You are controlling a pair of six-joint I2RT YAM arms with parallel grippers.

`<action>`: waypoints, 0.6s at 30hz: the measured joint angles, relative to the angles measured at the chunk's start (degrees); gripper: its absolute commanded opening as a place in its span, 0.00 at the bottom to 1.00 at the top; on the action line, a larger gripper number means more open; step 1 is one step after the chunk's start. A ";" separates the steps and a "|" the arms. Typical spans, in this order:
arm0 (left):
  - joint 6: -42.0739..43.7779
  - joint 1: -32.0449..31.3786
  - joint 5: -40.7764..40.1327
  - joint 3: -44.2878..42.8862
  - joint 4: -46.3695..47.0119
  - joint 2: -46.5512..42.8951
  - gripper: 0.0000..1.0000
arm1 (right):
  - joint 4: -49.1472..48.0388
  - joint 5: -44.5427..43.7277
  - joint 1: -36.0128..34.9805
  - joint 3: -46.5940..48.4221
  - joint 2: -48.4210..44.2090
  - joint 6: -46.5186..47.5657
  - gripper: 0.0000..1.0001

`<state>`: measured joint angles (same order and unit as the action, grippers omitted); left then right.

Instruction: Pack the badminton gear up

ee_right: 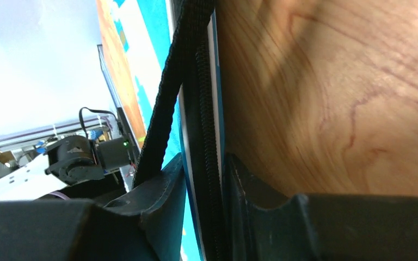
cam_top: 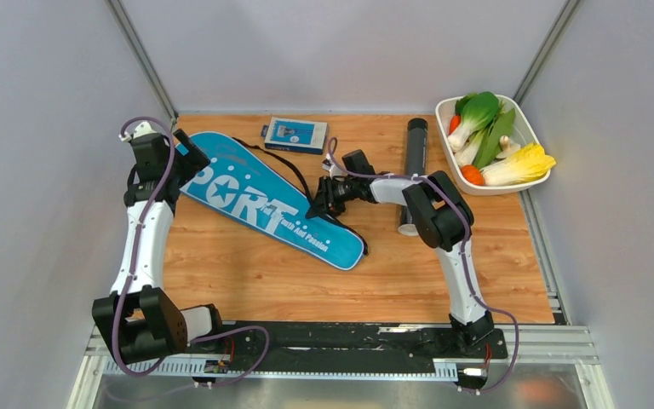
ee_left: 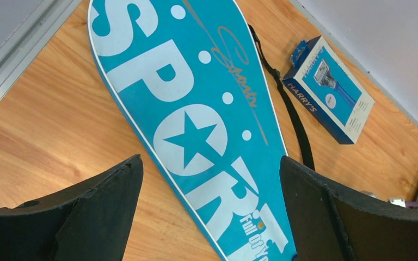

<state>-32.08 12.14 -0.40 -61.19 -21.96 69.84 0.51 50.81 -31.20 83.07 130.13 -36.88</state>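
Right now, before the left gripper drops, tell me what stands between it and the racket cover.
Nothing visible does. The left gripper hangs wide open directly over the blue racket cover, bare cover between its fingers. The black strap and the small blue box lie off to the side.

Racket cover (cam_top: 264, 200): blue, teardrop-shaped, white "SPORT" lettering with a star in the O, smaller white text toward the narrow end. Lies flat, printed face up, diagonal from upper left of the top view down to centre. A black strap (ee_left: 291, 109) runs along its far edge, and a black zip lines the rim. Tube (cam_top: 415, 149): long, black, lying upper centre-right, lengthwise top to bottom, middle hidden.
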 measured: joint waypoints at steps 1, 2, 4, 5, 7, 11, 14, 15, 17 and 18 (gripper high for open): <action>0.00 0.00 -0.07 0.04 0.00 0.04 1.00 | 1.36 -0.37 -0.13 0.50 0.00 1.20 0.31; 0.00 0.00 -0.13 0.04 0.04 0.02 1.00 | 2.32 -0.61 -0.20 1.05 0.00 2.10 0.31; 0.02 0.00 -0.46 0.07 0.37 0.00 1.00 | 3.87 -1.42 -0.37 1.57 -0.13 3.82 0.38; 0.00 0.00 -0.55 0.09 0.42 0.00 1.00 | 4.52 -2.12 -0.42 1.57 -0.37 4.35 0.46; 0.02 0.00 -0.68 0.42 0.66 -0.11 1.00 | 5.73 -4.33 -0.50 0.83 -1.66 5.49 0.62; -0.02 0.00 0.13 1.68 0.85 -1.20 1.00 | 9.77 -9.66 -0.48 -2.23 -7.87 7.34 0.80; -0.68 0.00 3.32 2.86 1.25 -3.43 0.96 | 14.29 -15.98 -0.37 -3.04 -14.40 9.03 0.98; -1.18 0.00 5.18 3.43 1.84 -4.52 0.95 | 15.74 -18.51 -0.31 -3.48 -17.46 9.68 1.00; -2.40 -0.02 9.53 5.01 3.82 -6.86 0.95 | 18.14 -23.34 -0.09 -4.46 -24.33 10.88 1.00; -3.69 -0.15 12.74 6.40 5.79 -8.52 0.95 | 19.12 -25.38 -0.07 -4.94 -27.54 11.56 1.00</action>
<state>-35.77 11.99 12.34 -54.78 -16.16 61.32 19.64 25.43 -31.27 78.13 102.59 -25.32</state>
